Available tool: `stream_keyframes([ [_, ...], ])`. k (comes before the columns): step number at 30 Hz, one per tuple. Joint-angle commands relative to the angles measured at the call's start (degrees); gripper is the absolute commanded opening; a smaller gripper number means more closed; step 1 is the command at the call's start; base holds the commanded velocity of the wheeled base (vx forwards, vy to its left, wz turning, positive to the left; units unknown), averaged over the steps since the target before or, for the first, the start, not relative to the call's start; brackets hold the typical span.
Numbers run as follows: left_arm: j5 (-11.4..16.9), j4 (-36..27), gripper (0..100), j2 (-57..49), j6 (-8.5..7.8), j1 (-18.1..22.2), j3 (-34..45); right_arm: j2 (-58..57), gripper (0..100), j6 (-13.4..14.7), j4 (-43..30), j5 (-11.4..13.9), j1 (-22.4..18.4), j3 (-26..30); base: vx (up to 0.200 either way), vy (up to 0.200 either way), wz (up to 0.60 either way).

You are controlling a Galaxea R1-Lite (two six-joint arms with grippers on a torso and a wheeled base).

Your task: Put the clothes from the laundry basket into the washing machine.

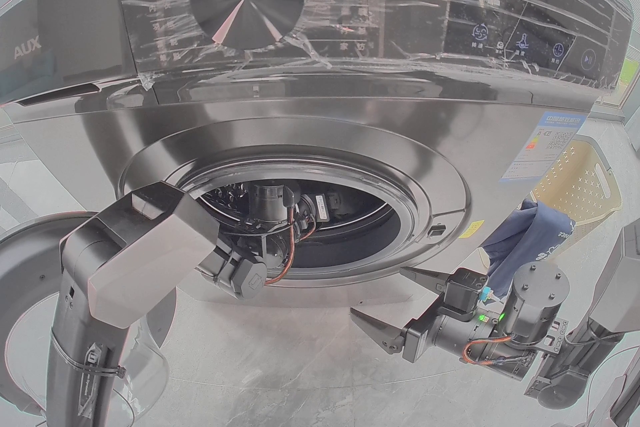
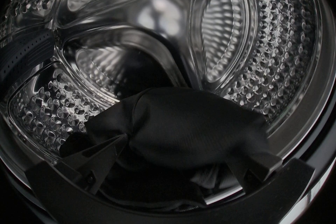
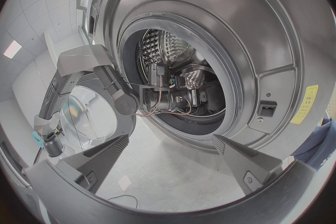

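Two pincers, both spread wide. My left pincer (image 2: 176,149) sits inside the washing machine (image 1: 413,135) drum (image 2: 280,42), with a black garment (image 2: 189,123) bulging between its fingers and touching both. My right pincer (image 1: 377,290) hangs outside, below the door opening. Behind it a blue garment (image 1: 527,235) drapes over the laundry basket (image 1: 587,181). The open door (image 1: 27,261) stands beside my left arm.

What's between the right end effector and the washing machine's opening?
Bare floor tiles only, per the right wrist view; the right end effector is open and empty, short of the washing machine opening.
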State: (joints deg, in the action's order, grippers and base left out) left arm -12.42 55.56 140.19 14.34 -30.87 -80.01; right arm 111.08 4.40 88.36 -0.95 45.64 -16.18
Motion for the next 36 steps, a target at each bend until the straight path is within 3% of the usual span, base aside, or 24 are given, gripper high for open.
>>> stream_keyframes([
  [1,0.0,0.2,100,2.1,-1.24,-0.6,0.4,0.2,100,0.0,0.1,0.1,0.1,0.0,0.000,0.000,0.00],
  [2,0.0,0.2,100,3.8,-2.56,-0.5,-0.2,0.5,100,0.0,0.0,0.1,0.1,-0.1,0.000,0.000,0.00],
  [4,0.0,0.2,100,5.2,-3.44,-0.2,-1.2,0.6,100,0.0,0.1,0.2,0.2,-0.1,0.000,0.000,0.00],
  [9,-0.1,-0.1,100,7.5,-4.67,0.1,-2.9,0.7,100,0.0,0.1,0.2,0.2,-0.2,0.000,0.000,0.00],
  [10,0.0,-0.2,0,7.6,-4.67,0.1,-3.1,0.7,100,0.0,0.1,0.2,0.2,-0.2,0.000,0.000,0.00],
  [20,-3.2,0.1,0,13.8,-4.14,2.1,-22.8,1.2,100,0.1,0.1,0.2,0.2,-0.2,0.000,0.000,0.00],
  [25,-3.4,-0.2,0,13.6,-2.03,2.5,-24.8,1.2,100,0.1,0.1,0.2,0.2,-0.3,0.000,0.000,0.00],
  [29,-3.4,-0.2,0,13.5,-1.94,2.6,-24.1,1.3,100,0.1,0.1,0.2,0.3,-0.3,0.000,0.000,0.00],
  [30,-3.4,-0.1,100,13.5,-1.86,2.5,-24.0,1.3,100,0.1,0.1,0.2,0.3,-0.3,0.000,0.000,0.00],
  [36,-3.4,-0.3,100,9.0,0.43,1.0,-18.5,1.3,100,0.1,0.1,0.2,0.2,-0.3,0.000,0.000,0.00],
])
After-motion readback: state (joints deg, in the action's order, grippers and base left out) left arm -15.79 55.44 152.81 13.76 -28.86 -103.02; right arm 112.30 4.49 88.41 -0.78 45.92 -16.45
